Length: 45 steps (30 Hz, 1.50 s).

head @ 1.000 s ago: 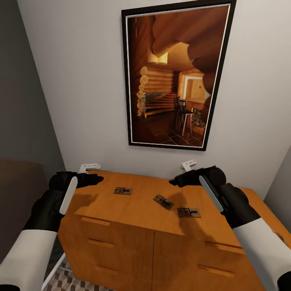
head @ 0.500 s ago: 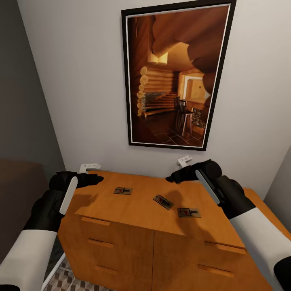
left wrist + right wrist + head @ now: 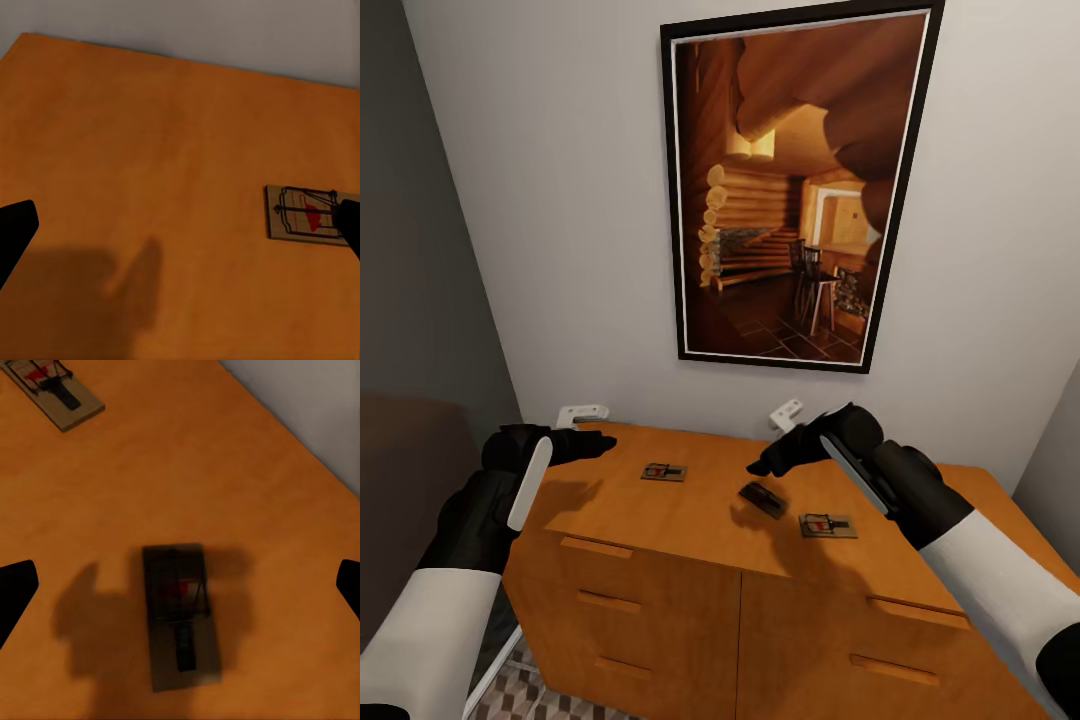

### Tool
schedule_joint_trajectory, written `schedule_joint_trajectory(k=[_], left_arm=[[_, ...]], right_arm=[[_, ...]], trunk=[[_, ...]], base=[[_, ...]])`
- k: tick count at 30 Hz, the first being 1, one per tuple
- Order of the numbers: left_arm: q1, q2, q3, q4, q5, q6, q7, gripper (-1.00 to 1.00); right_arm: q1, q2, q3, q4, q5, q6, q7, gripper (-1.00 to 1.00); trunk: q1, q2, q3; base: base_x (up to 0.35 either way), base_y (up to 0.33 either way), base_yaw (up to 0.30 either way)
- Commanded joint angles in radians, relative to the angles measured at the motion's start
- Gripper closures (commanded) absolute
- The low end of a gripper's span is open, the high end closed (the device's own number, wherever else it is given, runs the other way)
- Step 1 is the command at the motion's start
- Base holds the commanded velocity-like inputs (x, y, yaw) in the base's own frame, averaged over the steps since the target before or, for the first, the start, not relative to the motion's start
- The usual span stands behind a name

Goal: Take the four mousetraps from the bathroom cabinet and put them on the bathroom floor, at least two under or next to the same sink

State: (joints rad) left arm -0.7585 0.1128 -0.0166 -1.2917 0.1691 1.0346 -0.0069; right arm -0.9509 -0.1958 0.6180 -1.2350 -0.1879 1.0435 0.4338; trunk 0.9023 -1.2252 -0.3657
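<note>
Right gripper point(image 3: 760, 466) has swung leftward over the middle mousetrap point(image 3: 763, 498), jaws wide; left gripper point(image 3: 603, 445) wide too. Descend straight, centred.

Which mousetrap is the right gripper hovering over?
The middle mousetrap of the three on the cabinet: it lies in the right gripper's shadow, centred between its open jaws in the right wrist view.
</note>
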Motion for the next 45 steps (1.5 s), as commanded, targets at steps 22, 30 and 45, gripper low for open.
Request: schedule_joint_trajectory(k=[22,30,45], left_arm=[[-0.001,-0.005,-0.002,0.000,0.001,0.004,-0.001,-1.00],[-0.001,-0.006,-0.002,0.000,0.001,0.004,-0.001,-1.00],[-0.001,-0.007,-0.002,0.003,0.001,0.004,-0.001,-1.00]], right_arm=[[-0.001,-0.004,0.017,0.033,-0.009,0.004,0.005,-1.00],[-0.001,-0.013,0.018,0.040,-0.010,0.004,0.005,-1.00],[-0.001,-0.017,0.023,0.163,-0.008,0.004,0.005,-1.00]], trunk=[[0.000,-0.001,-0.001],[0.000,-0.001,-0.001],[0.000,-0.001,-0.001]], base=[[0.000,0.000,0.000],[0.000,0.000,0.000],[0.000,0.000,0.000]])
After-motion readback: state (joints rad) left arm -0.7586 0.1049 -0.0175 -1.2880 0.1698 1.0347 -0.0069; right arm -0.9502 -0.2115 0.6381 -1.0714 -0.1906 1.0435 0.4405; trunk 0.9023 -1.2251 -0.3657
